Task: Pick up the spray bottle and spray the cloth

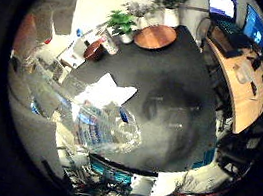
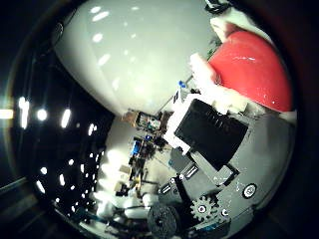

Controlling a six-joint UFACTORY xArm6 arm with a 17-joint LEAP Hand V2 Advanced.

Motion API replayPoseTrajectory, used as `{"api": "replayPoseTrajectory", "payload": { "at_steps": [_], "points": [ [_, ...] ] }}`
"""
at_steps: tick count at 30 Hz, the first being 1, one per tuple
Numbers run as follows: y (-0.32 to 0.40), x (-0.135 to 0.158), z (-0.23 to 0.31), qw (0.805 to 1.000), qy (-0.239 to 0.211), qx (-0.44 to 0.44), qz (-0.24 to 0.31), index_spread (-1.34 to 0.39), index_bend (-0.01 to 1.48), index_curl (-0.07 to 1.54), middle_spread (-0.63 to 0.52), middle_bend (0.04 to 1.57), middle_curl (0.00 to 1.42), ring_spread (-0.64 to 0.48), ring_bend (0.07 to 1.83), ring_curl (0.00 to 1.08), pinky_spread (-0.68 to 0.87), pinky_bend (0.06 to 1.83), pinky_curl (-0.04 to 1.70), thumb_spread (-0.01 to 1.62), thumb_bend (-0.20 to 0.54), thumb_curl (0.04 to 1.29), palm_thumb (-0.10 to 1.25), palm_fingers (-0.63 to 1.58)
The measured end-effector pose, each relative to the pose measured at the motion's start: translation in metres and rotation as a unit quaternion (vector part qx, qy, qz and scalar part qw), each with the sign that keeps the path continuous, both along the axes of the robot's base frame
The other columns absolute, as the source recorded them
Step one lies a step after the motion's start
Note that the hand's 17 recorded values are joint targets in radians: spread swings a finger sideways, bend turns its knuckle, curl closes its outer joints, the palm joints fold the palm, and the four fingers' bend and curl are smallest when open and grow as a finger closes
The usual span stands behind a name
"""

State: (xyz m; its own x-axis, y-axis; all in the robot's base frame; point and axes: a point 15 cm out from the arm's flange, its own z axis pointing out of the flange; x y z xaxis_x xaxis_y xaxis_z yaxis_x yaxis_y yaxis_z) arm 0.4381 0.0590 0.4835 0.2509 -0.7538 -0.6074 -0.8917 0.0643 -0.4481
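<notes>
In the right little finger side palm view, a clear spray bottle (image 1: 99,123) with a blue label lies tilted close to the palm, high above a dark table (image 1: 176,106). A white cloth (image 1: 122,92) lies on the table just beyond the bottle. In the right thumb side palm view, the bottle's red head (image 2: 254,65) with a white nozzle (image 2: 202,70) fills one corner. A black part of my right hand (image 2: 209,134) lies against that head, with the hand's geared parts beside it. The fingers seem curled round the bottle.
Past the dark table, with a round wooden plate on its far edge, stand potted plants and a wooden desk (image 1: 239,75) with monitors. Boxes and clutter lie along the table's far left edge (image 1: 84,50). The thumb side view shows the ceiling and its lights (image 2: 100,40).
</notes>
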Motion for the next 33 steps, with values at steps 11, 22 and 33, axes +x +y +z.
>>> {"api": "replayPoseTrajectory", "payload": {
  "at_steps": [11,22,33],
  "points": [
    [0.104,-0.01,0.02,0.99,-0.005,-0.118,0.076,-0.26,1.18,0.68,-0.18,1.36,0.7,-0.22,1.42,0.64,-0.31,1.3,0.66,0.34,-0.02,1.0,1.06,1.19],
    [0.108,0.014,-0.008,0.971,0.08,-0.216,0.071,-0.26,1.19,0.67,-0.18,1.36,0.71,-0.22,1.41,0.65,-0.32,1.3,0.66,0.34,-0.021,0.99,1.05,1.19],
    [0.112,0.045,-0.097,0.955,0.169,-0.227,0.09,-0.26,1.19,0.67,-0.18,1.36,0.71,-0.23,1.4,0.66,-0.32,1.3,0.67,0.34,-0.021,0.99,1.05,1.19]
  ]
}}
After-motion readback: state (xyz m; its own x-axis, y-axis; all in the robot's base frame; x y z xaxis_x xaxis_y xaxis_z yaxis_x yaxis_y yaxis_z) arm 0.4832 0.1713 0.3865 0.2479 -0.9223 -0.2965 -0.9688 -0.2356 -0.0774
